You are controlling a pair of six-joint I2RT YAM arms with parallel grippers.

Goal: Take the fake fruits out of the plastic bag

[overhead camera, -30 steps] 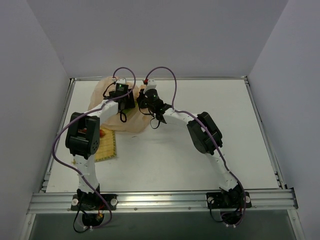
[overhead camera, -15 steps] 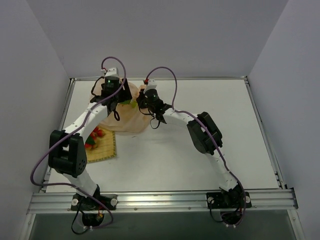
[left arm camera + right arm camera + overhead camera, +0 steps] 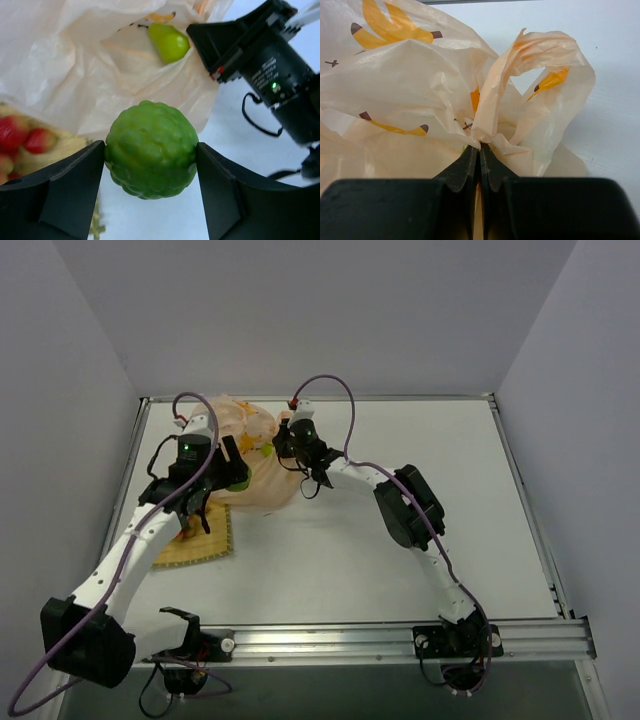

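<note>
Left wrist: green fruit point(image 3: 150, 149) inside gripper point(image 3: 150, 156)

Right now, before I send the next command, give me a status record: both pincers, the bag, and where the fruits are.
left pincer: shut on bumpy green fruit, held outside the bag
right pincer: shut on a bunched fold of the plastic bag
fruit in bag: one smooth green fruit visible at its mouth
fruit out: red fruits on the yellow mat
unknown: more fruit inside cannot be told
</note>
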